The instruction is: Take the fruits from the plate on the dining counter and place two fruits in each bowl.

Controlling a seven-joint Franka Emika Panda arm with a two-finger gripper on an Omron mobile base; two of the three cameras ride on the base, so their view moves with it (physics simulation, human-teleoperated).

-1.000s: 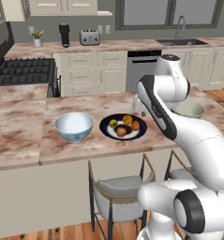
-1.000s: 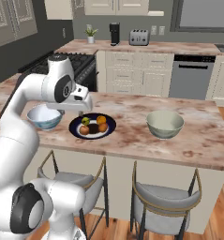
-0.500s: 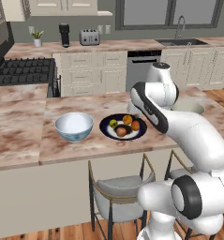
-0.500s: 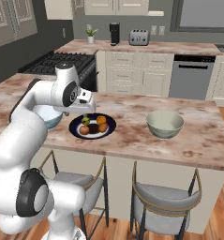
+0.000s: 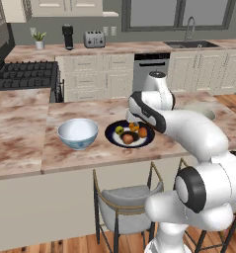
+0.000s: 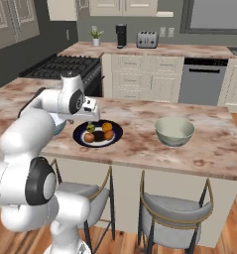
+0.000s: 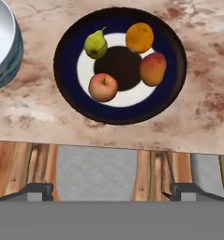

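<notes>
Hovering over the plate [image 7: 119, 65], the tool [image 7: 106, 191] looks straight down w/ its two tips set wide apart and nothing between them. A sec ago they stood narrower; they have spread since, and the arm has swung in from beside the plate to above it, so this reads as the lead-up to a first pick.

In the hand view all four fruits sit on the plate: pear [image 7: 95, 44] at 10 o'clock, orange [image 7: 139, 37] at 1 o'clock, reddish-orange fruit [image 7: 153, 68] at 3 o'clock, apple [image 7: 103, 87] at 7 o'clock. They ring the dark centre, each apart from the next.

The plate lies on the marbled counter [image 5: 20, 143] near its front edge. The blue-and-white bowl [image 5: 78, 133] stands just beside the plate at 9 o'clock in the left base view. The pale green bowl [image 6: 174, 131] stands well apart at 3 o'clock in the right base view. Both bowls look empty, so no fruit is placed yet.

Likely next: drop onto one fruit, close, carry it to a bowl. Round fruits may roll when nudged.
</notes>
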